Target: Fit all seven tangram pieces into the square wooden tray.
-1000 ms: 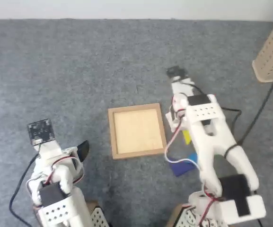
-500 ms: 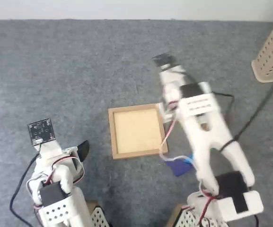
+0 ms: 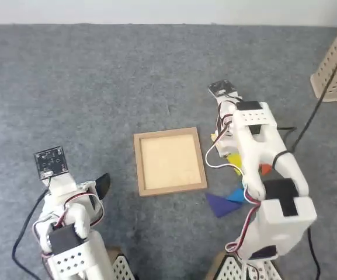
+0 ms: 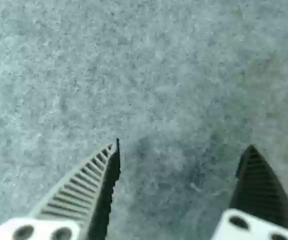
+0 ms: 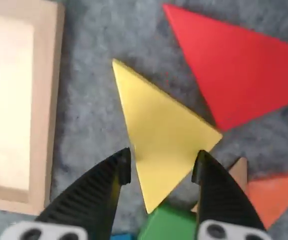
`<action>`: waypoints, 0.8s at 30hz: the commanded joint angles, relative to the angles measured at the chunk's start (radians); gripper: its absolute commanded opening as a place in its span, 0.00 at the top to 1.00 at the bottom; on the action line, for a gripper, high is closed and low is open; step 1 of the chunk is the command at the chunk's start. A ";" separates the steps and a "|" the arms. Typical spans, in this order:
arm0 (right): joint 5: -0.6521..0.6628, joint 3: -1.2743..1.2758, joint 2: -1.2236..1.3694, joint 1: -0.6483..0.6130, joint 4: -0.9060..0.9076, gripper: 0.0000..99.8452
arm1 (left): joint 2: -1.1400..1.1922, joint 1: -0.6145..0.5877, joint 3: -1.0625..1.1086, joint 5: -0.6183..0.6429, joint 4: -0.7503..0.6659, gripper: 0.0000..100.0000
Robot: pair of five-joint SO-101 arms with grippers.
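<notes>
Our tray (image 3: 138,166) sits empty mid-desk (image 3: 98,87), so nothing is fitted yet and every piece is left to place. The pieces (image 3: 219,204) cluster at its 4 o'clock. Our right pincer (image 5: 163,152) stands apart, straddling the yellow triangle (image 5: 158,125). The left pincer (image 4: 183,145) gapes at 8 o'clock.

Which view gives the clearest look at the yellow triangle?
Right wrist view: the yellow triangle lies nearly whole, framed by the right gripper's open fingers. In the high view the arm hides most of it. The left wrist view faces carpet.
</notes>
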 commanded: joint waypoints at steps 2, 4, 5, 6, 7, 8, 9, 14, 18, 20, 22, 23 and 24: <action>0.017 -0.054 0.001 0.015 -0.035 0.79 | -0.012 0.002 -0.013 -0.002 -0.002 0.65; 0.017 -0.057 -0.021 0.015 -0.025 0.79 | -0.012 0.002 -0.013 -0.002 -0.002 0.65; 0.017 -0.057 -0.042 0.015 -0.025 0.79 | -0.012 0.002 -0.013 -0.002 -0.002 0.65; 0.017 -0.057 -0.064 0.015 -0.025 0.79 | -0.012 0.002 -0.013 -0.002 -0.002 0.65; 0.012 -0.057 -0.085 0.015 -0.025 0.79 | -0.012 0.002 -0.013 -0.002 -0.002 0.65; 0.011 -0.057 -0.102 0.015 -0.025 0.79 | -0.012 0.002 -0.013 -0.002 -0.002 0.65; 0.011 -0.057 -0.114 0.015 -0.028 0.79 | -0.012 0.002 -0.013 -0.002 -0.002 0.65; 0.044 -0.054 -0.094 0.016 -0.027 0.75 | -0.012 0.002 -0.013 -0.002 -0.002 0.65; 0.103 -0.054 -0.030 0.013 -0.033 0.64 | -0.012 0.002 -0.013 -0.002 -0.002 0.65; 0.115 -0.063 -0.005 0.015 -0.038 0.61 | -0.012 0.002 -0.013 -0.002 -0.002 0.65; 0.121 -0.075 0.019 0.013 -0.036 0.61 | -0.012 0.002 -0.013 -0.002 -0.002 0.65; 0.123 -0.080 0.031 0.012 -0.038 0.61 | -0.012 0.002 -0.013 -0.002 -0.002 0.65; 0.124 -0.080 0.041 0.010 -0.047 0.61 | -0.012 0.002 -0.013 -0.002 -0.002 0.65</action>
